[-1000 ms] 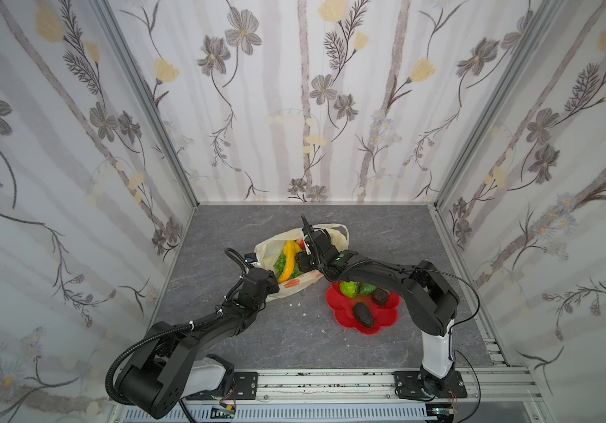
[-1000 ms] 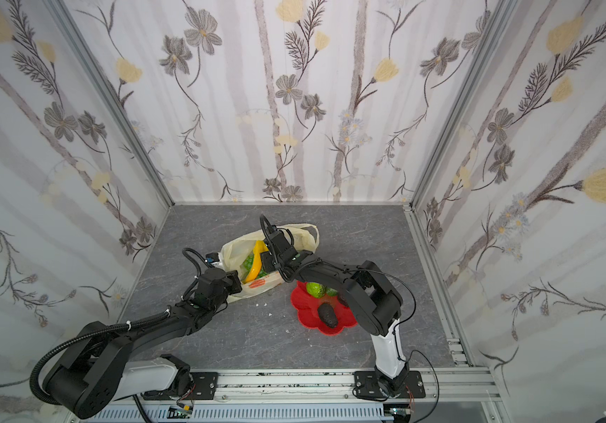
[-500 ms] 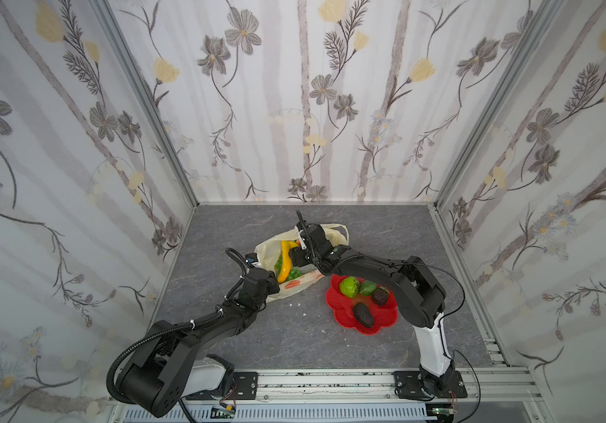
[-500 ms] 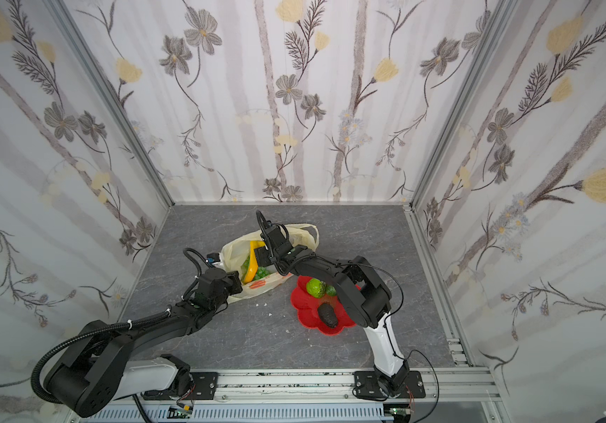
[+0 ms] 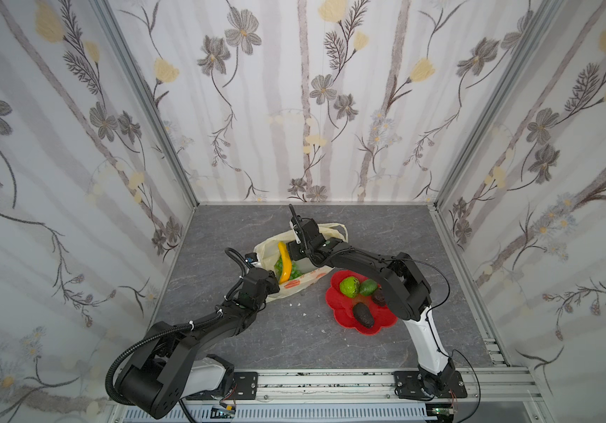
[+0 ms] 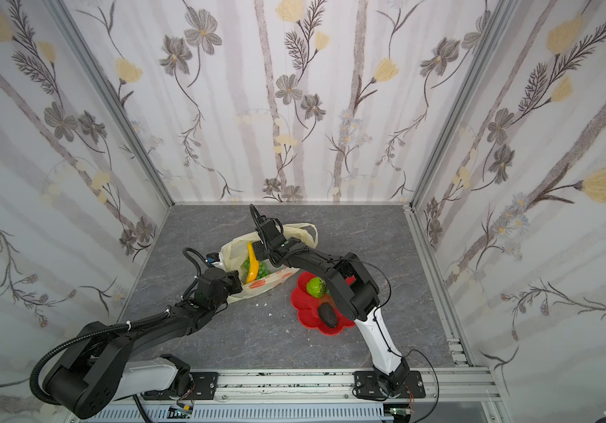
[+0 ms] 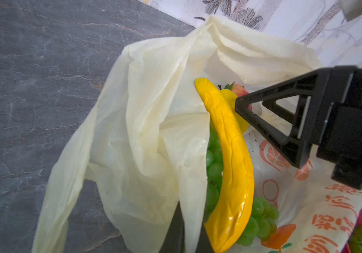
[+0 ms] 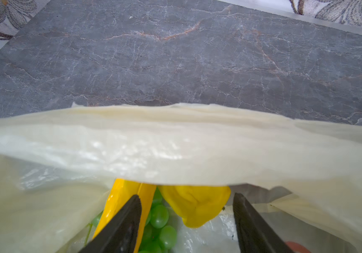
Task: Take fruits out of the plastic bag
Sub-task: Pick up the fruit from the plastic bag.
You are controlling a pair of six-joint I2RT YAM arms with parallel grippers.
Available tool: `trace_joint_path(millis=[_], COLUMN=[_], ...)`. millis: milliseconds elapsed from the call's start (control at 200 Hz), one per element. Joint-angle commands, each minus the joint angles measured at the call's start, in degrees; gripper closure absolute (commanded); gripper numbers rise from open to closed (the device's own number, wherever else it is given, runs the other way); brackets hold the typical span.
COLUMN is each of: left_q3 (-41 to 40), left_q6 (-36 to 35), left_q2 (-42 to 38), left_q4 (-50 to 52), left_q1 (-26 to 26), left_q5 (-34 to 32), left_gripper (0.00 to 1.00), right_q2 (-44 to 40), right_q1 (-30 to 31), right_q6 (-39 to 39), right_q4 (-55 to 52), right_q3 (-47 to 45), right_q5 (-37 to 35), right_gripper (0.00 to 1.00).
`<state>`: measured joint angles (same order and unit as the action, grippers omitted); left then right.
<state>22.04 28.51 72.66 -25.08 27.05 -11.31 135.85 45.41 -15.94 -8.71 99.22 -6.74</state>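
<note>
The right claw [image 8: 186, 196], jaws apart, has pushed deeper into the plastic bag [image 5: 305, 282], straddling the lemon [image 8: 195, 206], seemingly ready to grab; the left claw [image 7: 189, 238] stays clamped on the bag's rim.

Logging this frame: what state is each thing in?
plastic bag: mouth open
left gripper: shut on plastic bag
right gripper: open, at bag mouth
banana: inside bag
grape bunch: inside bag, under banana
lemon: inside bag
green citrus: on red plate
avocado: on red plate
</note>
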Motion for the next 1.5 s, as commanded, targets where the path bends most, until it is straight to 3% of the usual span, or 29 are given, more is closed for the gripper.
trace_joint_path(millis=[0,475,709,929,1494], left_q3=[-0.2,-0.2,-0.2,-0.2,-0.2], left_q6=[-0.1,-0.1,0.0,0.0,0.0], left_q2=[-0.3,-0.3,-0.2,-0.3,-0.3], left_q4=[-1.5,-1.4,-1.5,-1.5,-1.5], left_q1=[-0.1,-0.2,-0.2,-0.2,-0.2], left_q5=[0.1,0.3,0.2,0.2,0.2], left_gripper=[0.92,0.92,0.92,0.92,0.92], right_q2=[1.0,7.5,8.5,9.7,12.2], right_q1=[-0.3,-0.6,-0.6,-1.0,-1.5], right_q6=[1.0,3.6,3.8,3.0,1.9], right_q4=[-0.3,-5.7,-7.5,-9.4,-13.7], right_q3=[0.9,9.5,10.1,12.0,16.5], right_q5=[0.0,0.9,0.5,-0.4,1.6], right_gripper=[0.36,0.33,0.35,0.28,0.26])
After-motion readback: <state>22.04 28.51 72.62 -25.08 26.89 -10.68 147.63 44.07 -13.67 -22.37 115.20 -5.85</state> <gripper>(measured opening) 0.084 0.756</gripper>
